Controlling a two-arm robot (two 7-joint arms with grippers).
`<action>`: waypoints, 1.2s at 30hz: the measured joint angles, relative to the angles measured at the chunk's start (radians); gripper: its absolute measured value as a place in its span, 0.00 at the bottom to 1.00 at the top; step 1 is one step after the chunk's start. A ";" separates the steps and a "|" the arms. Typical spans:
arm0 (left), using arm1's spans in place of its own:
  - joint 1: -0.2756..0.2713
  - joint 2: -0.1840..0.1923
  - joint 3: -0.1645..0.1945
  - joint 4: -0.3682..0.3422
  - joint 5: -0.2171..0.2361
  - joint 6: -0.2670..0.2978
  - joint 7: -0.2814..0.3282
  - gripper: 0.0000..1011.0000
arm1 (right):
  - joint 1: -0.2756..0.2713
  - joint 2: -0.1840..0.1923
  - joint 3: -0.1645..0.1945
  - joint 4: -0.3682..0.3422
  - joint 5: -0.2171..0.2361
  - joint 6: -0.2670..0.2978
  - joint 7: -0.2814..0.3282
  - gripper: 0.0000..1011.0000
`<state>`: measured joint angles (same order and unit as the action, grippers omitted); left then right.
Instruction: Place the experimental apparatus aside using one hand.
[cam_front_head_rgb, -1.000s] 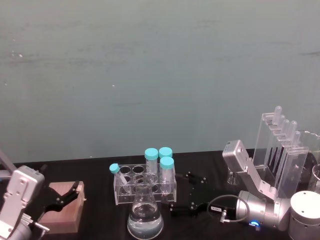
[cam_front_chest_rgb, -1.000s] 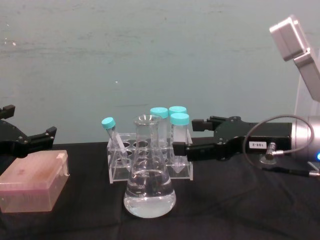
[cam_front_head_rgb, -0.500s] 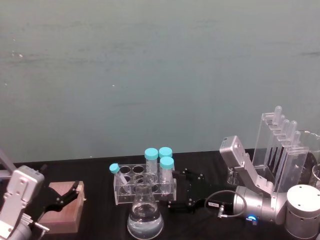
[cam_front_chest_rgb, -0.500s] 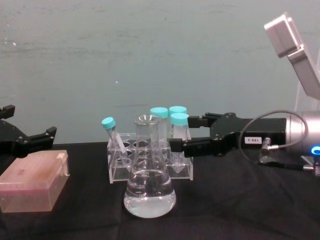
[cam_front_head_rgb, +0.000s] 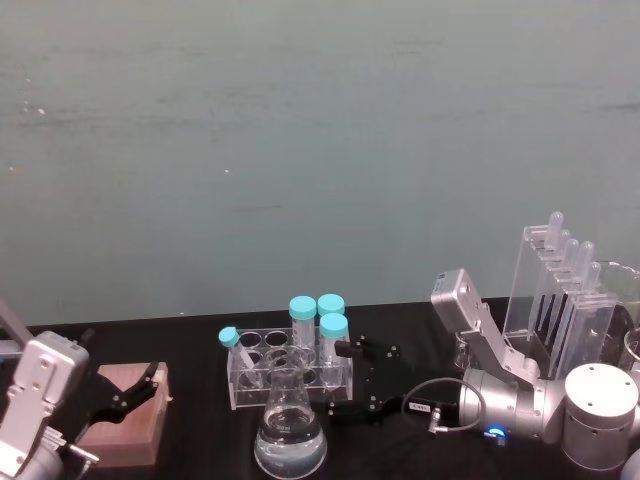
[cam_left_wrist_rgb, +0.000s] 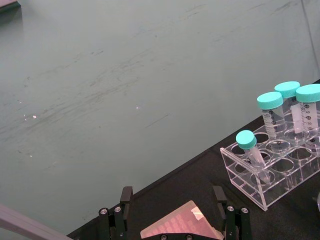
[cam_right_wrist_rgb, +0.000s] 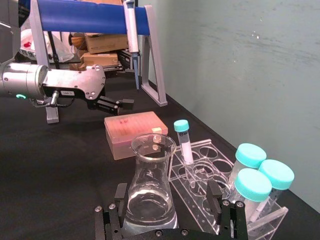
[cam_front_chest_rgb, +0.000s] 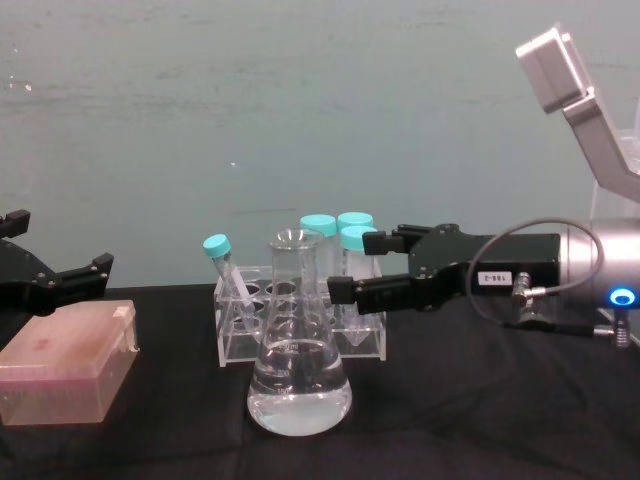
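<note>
The conical flask (cam_front_chest_rgb: 298, 345) stands at the table's front centre, its neck hiding part of the tube rack (cam_front_chest_rgb: 232, 335) just behind it. The right gripper (cam_front_chest_rgb: 352, 266) hangs just right of the flask at neck height, jaws wide apart and empty. The left gripper (cam_left_wrist_rgb: 171, 192), also wide, hovers above the pink box (cam_front_chest_rgb: 65, 362), cut off by the chest view's edge.

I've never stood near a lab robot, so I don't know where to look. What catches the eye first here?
Most likely the conical flask of clear liquid at front centre, with a clear rack of teal-capped tubes just behind it. The right gripper reaches in from the right, jaws open, level with the flask's neck. At the left, the left gripper hangs open over a pink box.
</note>
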<state>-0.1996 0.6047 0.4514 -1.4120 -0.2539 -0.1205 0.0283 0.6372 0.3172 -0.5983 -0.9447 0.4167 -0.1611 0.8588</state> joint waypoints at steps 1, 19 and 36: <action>0.000 0.000 0.000 0.000 0.000 0.000 0.000 0.99 | 0.004 -0.003 -0.002 0.005 0.000 -0.002 0.003 0.99; 0.000 0.000 0.000 0.000 0.000 0.000 0.000 0.99 | 0.045 -0.036 -0.027 0.067 0.005 -0.016 0.044 0.99; 0.000 0.000 0.000 0.000 0.000 0.000 0.000 0.99 | 0.072 -0.067 -0.043 0.110 0.011 -0.024 0.069 0.99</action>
<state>-0.1995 0.6047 0.4514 -1.4120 -0.2539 -0.1205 0.0283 0.7089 0.2498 -0.6410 -0.8343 0.4276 -0.1848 0.9280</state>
